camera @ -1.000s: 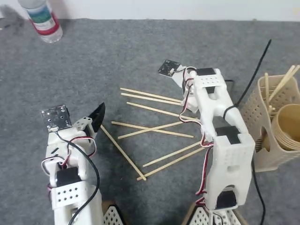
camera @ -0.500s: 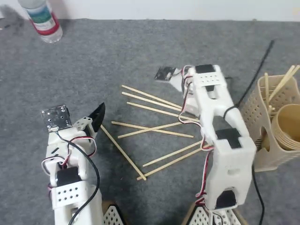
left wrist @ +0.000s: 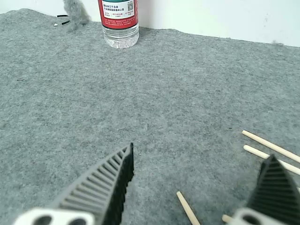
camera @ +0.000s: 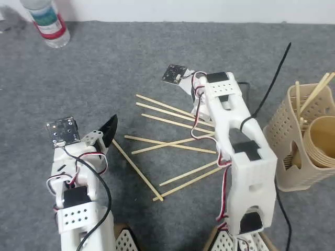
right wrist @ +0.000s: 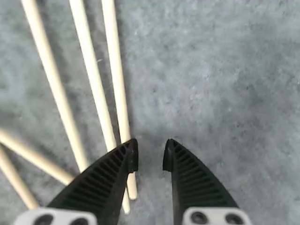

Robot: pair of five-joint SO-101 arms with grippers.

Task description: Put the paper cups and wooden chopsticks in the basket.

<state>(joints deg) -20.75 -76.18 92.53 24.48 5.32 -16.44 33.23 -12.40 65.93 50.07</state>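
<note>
The right arm (camera: pixel 230 130) has swung leftward, away from the basket (camera: pixel 285 130) where paper cups (camera: pixel 320 140) already sit, toward the loose chopsticks (camera: pixel 172 144) on the mat (camera: pixel 131 63) — likely the start of a fresh pick. From above, the arm covers its jaws. The right wrist view supplies them — the right gripper (right wrist: pixel 150 145) is narrowly parted and empty, just beside three stick ends. The left gripper (left wrist: pixel 200 156) gapes wide, empty.

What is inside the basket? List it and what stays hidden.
The basket holds stacked paper cups and several wooden chopsticks standing up. Its walls and the cups hide its floor.
</note>
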